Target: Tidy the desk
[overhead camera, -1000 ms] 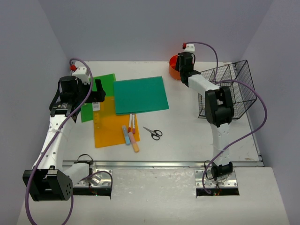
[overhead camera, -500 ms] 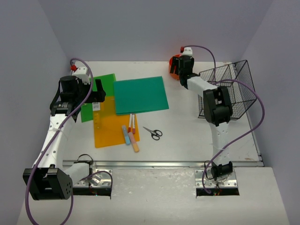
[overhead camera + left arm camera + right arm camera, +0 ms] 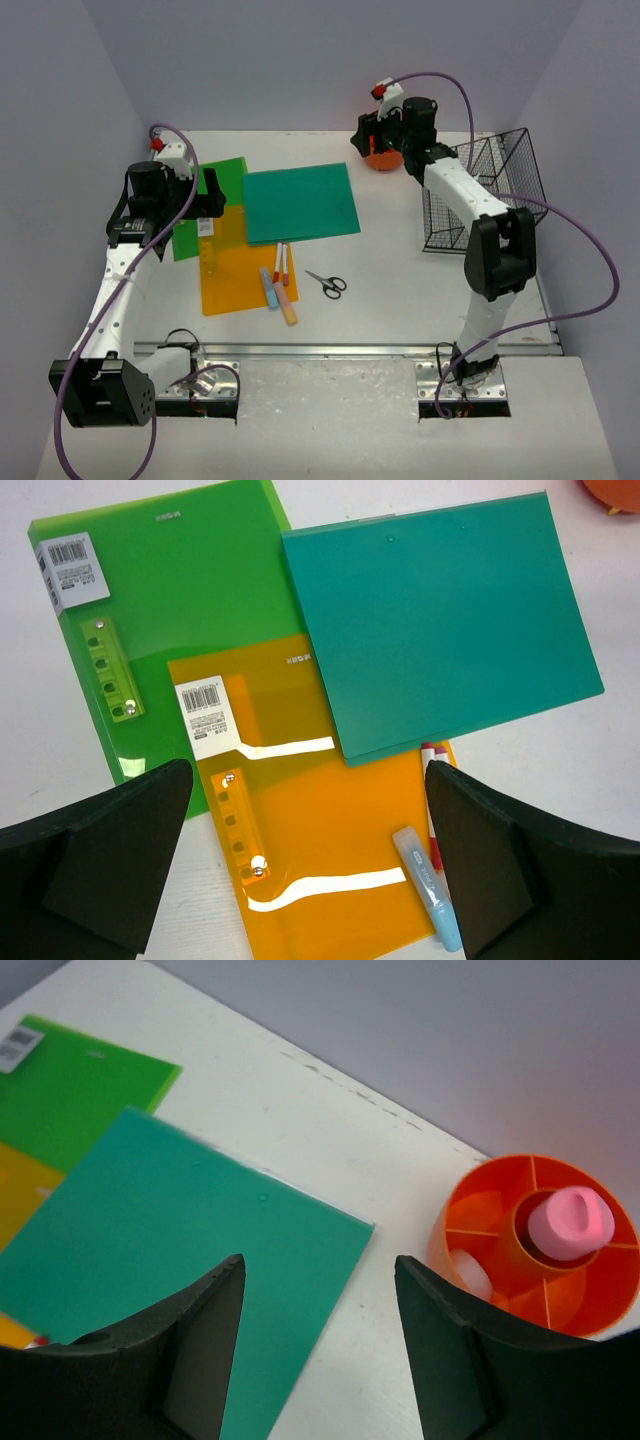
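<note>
Right wrist view is showing the right gripper (image 3: pixel 320 1285) hanging with jaws apart and empty, the desk (image 3: pixel 300 1100) lying beneath it across the frame. An orange organizer (image 3: pixel 445 1240) is sitting at lower right, outside the jaws. The left gripper (image 3: pixel 308 800) is gaping wide, empty, above an orange folder (image 3: pixel 340 820) at frame centre.

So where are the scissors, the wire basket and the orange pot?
scissors (image 3: pixel 326 283): overhead view, where the blades meet the handles.
wire basket (image 3: pixel 505 150): overhead view, on its far mesh wall.
orange pot (image 3: pixel 478 1215): right wrist view, on a bare compartment at its left.
</note>
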`<state>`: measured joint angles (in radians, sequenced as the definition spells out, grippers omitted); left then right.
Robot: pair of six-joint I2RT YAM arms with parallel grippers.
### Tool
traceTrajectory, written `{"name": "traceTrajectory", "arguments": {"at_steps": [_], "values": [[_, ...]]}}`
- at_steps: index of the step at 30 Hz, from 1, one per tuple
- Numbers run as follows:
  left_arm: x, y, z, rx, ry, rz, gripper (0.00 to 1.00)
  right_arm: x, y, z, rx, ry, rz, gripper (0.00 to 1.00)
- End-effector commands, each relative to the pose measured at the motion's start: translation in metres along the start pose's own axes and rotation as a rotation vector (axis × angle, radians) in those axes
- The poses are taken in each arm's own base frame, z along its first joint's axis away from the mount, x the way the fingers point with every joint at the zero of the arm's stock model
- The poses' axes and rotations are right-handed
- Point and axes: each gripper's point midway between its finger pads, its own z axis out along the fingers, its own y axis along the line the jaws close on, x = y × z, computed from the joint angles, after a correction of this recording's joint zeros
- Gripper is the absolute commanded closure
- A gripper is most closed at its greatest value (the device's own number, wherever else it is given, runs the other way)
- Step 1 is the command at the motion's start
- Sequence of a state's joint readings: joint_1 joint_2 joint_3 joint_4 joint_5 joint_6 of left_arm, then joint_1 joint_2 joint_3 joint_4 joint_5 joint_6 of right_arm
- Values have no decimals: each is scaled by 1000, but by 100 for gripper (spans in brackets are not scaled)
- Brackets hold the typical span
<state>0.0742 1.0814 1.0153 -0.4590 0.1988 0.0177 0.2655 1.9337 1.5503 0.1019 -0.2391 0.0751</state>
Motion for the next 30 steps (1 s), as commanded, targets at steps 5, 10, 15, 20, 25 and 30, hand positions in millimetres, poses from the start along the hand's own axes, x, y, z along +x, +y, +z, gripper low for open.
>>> {"name": "traceTrajectory", "arguments": {"at_steps": [5, 10, 15, 20, 25, 30], "values": [[-21, -3, -10, 8, -93, 11, 0, 56, 103, -66, -493, 397, -334, 56], [-29, -3, -17, 10, -101, -93, 0, 145, 168, -124, -677, 750, -519, 65], [-36, -3, -23, 23, -101, -148, 0, 199, 191, -152, -714, 975, -549, 68], [-34, -2, -31, 11, -108, -137, 0, 218, 201, -150, -681, 1046, -499, 70], [-25, -3, -36, 13, -103, -128, 0, 241, 201, -154, -667, 1066, -485, 69], [-20, -7, -37, 42, -98, -103, 0, 259, 198, -154, -665, 1079, -493, 71]]}}
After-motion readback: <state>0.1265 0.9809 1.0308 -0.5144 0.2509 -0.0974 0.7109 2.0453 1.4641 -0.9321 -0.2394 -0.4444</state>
